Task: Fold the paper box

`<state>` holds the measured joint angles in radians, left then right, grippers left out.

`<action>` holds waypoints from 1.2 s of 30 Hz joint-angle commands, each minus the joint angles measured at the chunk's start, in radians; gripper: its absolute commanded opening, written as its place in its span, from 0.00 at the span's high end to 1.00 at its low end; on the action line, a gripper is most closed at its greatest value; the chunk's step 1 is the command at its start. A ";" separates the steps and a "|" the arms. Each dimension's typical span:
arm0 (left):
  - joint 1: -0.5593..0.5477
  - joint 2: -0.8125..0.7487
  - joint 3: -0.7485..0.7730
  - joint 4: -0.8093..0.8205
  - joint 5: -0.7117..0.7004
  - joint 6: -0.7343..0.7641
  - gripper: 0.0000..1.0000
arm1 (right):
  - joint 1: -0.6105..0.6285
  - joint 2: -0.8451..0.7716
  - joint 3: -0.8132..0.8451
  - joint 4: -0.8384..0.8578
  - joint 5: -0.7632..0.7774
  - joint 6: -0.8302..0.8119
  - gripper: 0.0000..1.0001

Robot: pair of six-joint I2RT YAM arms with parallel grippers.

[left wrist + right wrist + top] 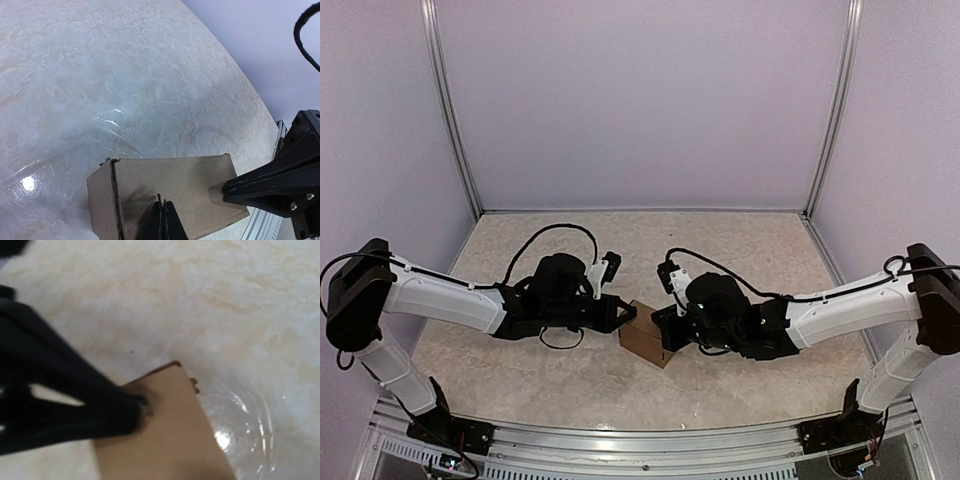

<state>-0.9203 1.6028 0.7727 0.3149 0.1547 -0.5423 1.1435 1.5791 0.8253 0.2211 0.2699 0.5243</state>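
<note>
Paper box (645, 347) folded up into a small brown block, resting on the marbled table (740, 260) near its front middle, between the two arms. Left gripper (162, 222) with fingers pressed together, tips against the box's broad face at its near edge. Right gripper (230, 187) likewise closed to a point, tip touching the box's far end. Corner seam on the box's left side slightly gaping, with a flap edge showing. Both arms reaching inward from the sides, almost meeting at the box. Pinching cardboard or merely pressing on it: not possible to tell.
</note>
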 commanded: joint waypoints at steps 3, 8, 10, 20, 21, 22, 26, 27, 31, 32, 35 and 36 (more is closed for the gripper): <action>0.000 0.034 -0.037 -0.131 0.006 -0.005 1.00 | -0.002 -0.170 -0.049 -0.041 -0.107 -0.002 1.00; -0.002 0.036 -0.033 -0.132 0.012 -0.007 1.00 | -0.007 -0.213 -0.124 0.025 -0.142 0.027 1.00; -0.003 0.040 -0.029 -0.132 0.014 -0.007 1.00 | -0.012 -0.188 -0.161 0.069 -0.149 0.055 1.00; -0.012 0.055 -0.009 -0.135 0.020 -0.022 1.00 | -0.026 -0.039 -0.309 0.249 -0.163 0.174 1.00; -0.012 0.053 -0.006 -0.137 0.022 -0.022 1.00 | -0.025 -0.049 -0.311 0.242 -0.159 0.169 1.00; -0.012 0.050 0.000 -0.143 0.025 -0.022 1.00 | -0.026 -0.060 -0.309 0.230 -0.152 0.162 1.00; -0.009 0.016 0.041 -0.187 0.031 -0.008 1.00 | -0.026 -0.096 -0.289 0.168 -0.123 0.124 1.00; -0.006 0.004 0.053 -0.199 0.032 -0.002 1.00 | -0.026 -0.101 -0.284 0.158 -0.119 0.117 1.00; 0.034 -0.046 0.090 -0.202 0.085 0.007 1.00 | -0.026 -0.114 -0.271 0.138 -0.116 0.098 1.00; 0.051 -0.058 0.102 -0.203 0.101 0.009 1.00 | -0.026 -0.113 -0.266 0.132 -0.120 0.096 1.00; 0.075 -0.078 0.129 -0.217 0.127 0.021 1.00 | -0.026 -0.112 -0.259 0.126 -0.126 0.092 1.00; 0.079 -0.082 0.135 -0.220 0.132 0.025 1.00 | -0.026 -0.114 -0.259 0.124 -0.127 0.092 1.00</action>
<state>-0.8700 1.5642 0.8600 0.1394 0.2329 -0.5461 1.1263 1.4624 0.5663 0.4728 0.1322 0.6373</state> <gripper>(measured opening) 0.002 0.003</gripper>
